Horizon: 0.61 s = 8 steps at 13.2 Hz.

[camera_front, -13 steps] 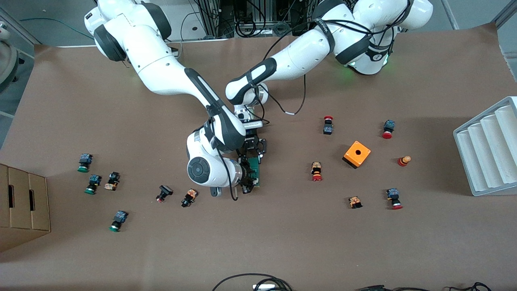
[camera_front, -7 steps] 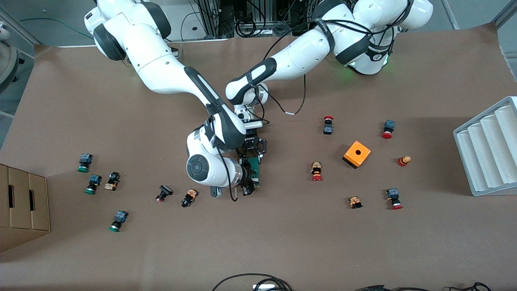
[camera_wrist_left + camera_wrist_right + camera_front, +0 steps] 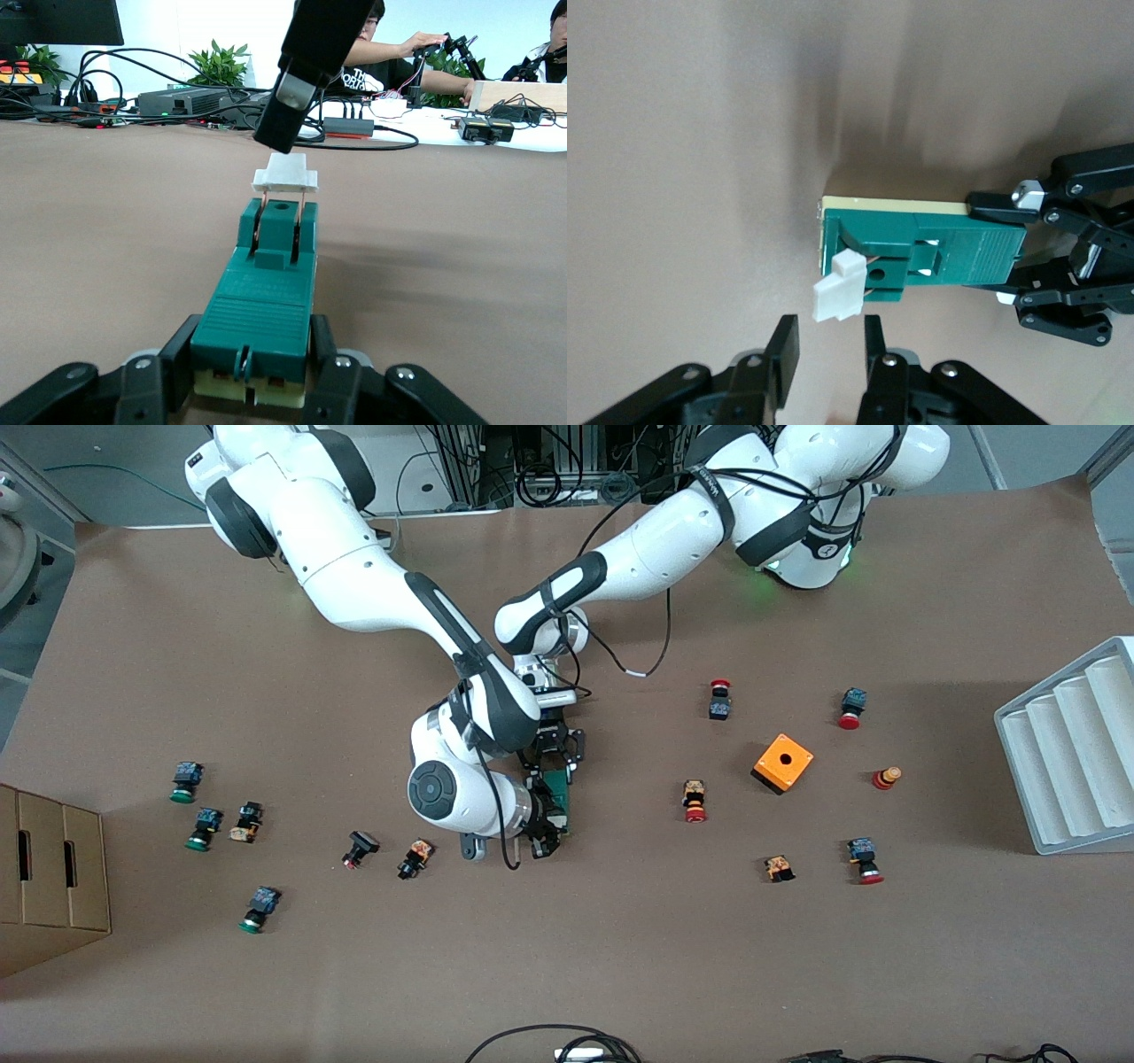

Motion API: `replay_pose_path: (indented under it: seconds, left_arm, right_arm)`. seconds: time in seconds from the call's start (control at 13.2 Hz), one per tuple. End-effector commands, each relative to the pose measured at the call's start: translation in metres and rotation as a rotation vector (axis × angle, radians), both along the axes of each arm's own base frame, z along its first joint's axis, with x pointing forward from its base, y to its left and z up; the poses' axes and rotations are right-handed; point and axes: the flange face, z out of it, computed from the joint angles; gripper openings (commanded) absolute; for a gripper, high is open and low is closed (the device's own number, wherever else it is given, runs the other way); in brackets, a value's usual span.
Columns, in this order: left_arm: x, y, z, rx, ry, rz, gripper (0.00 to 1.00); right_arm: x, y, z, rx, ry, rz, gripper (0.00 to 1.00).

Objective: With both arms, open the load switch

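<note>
Switch (image 3: 559, 797) at mid-tabletop (image 3: 620, 957), a narrow green block lying flat, its white tab (image 3: 285, 173) raised on two thin metal links at the end away from the left gripper. Left gripper (image 3: 252, 390), reaching from the left arm's base, has its jaws closed on the tab-free end of the switch, one finger against each long side. Right gripper (image 3: 830, 354), on the arm that crosses over from the right arm's base, hovers just beside the tab with its jaws narrowly parted and holding nothing; the tab sits just clear of the fingertips (image 3: 785, 332). Orange cube (image 3: 783, 763) with a hole lies toward the left arm's end of the tabletop, well apart from the switch, among scattered red-capped buttons; green-capped buttons lie toward the right arm's end, near a cardboard box (image 3: 49, 877).
</note>
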Motion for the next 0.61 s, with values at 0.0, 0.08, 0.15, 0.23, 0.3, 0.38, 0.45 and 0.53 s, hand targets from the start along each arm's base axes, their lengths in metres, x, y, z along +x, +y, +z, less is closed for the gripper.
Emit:
replay_pose_path:
  seconds: [0.0,0.08,0.15,0.23,0.3,0.38,0.45,0.53]
  left_arm:
    - [-0.0001,-0.0042,-0.0066,0.002,0.023,-0.007,0.54]
    - [-0.0001,-0.0042,-0.0066,0.002,0.023,-0.007,0.54]
    - [-0.0001,-0.0042,-0.0066,0.002,0.023,-0.007,0.54]
    - [-0.0001,-0.0042,-0.0066,0.002,0.023,-0.007,0.54]
    - [-0.0001,-0.0042,-0.0066,0.002,0.023,-0.007,0.54]
    - [-0.0001,-0.0042,-0.0066,0.002,0.023,-0.007,0.54]
    - [-0.0001,-0.0042,-0.0066,0.002,0.023,-0.007,0.54]
    - [0.0002,-0.0045,-0.0056,0.001,0.022,-0.007,0.54]
  right_arm:
    - [-0.0016,0.0,-0.0095,-0.014,-0.012,-0.003,0.38]
    - [-0.0013,-0.001,-0.0119,-0.018,-0.012,0.0,0.37]
    - [-0.0023,-0.0006,-0.0138,-0.02,-0.01,0.002,0.37]
    - [-0.0023,-0.0006,-0.0138,-0.02,-0.01,0.002,0.37]
    - [-0.0019,-0.0013,-0.0139,-0.021,-0.008,0.0,0.37]
    - [-0.0034,0.0001,-0.0146,-0.021,-0.006,0.002,0.35]
    - [-0.0027,-0.0008,-0.0146,-0.021,-0.006,0.001,0.31]
    - [-0.003,-0.0008,-0.0132,-0.02,-0.006,0.001,0.31]
